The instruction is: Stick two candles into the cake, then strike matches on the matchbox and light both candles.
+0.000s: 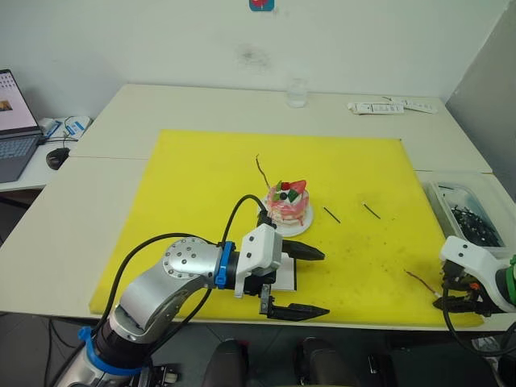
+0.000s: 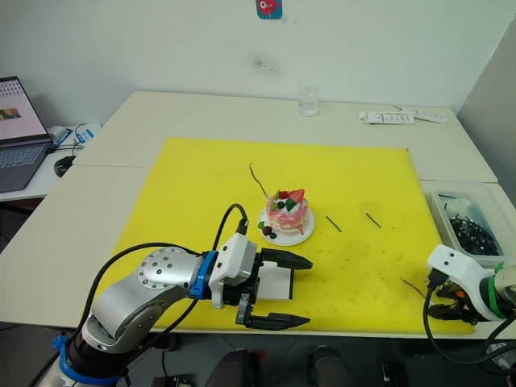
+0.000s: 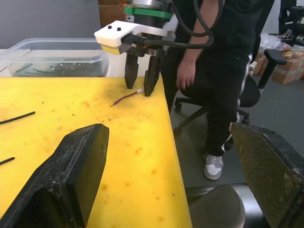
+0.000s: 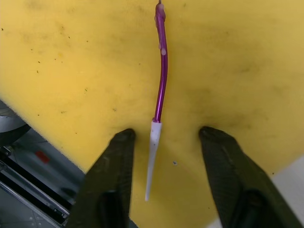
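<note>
The pink-and-white cake [image 1: 288, 203] sits on its white plate [image 1: 295, 229] in the middle of the yellow mat [image 1: 201, 185]. One thin wavy candle [image 1: 262, 170] reaches from the cake's far-left side; I cannot tell whether it is stuck in. The other candle [image 4: 162, 71] lies near the mat's front right corner. My right gripper [image 4: 164, 137] is open, its fingers on either side of that candle's pale end. Two short dark matches [image 1: 331, 214] [image 1: 372, 211] lie to the right of the cake. My left gripper [image 1: 324, 283] is open above the white matchbox [image 1: 285, 276].
A clear bin [image 1: 472, 211] of dark items stands off the mat's right edge. A glass [image 1: 297, 93] and remotes [image 1: 393, 106] are at the back, with a laptop [image 1: 12, 121] and mouse [image 1: 56, 157] far left. A person [image 3: 213, 57] sits beside the table's right end.
</note>
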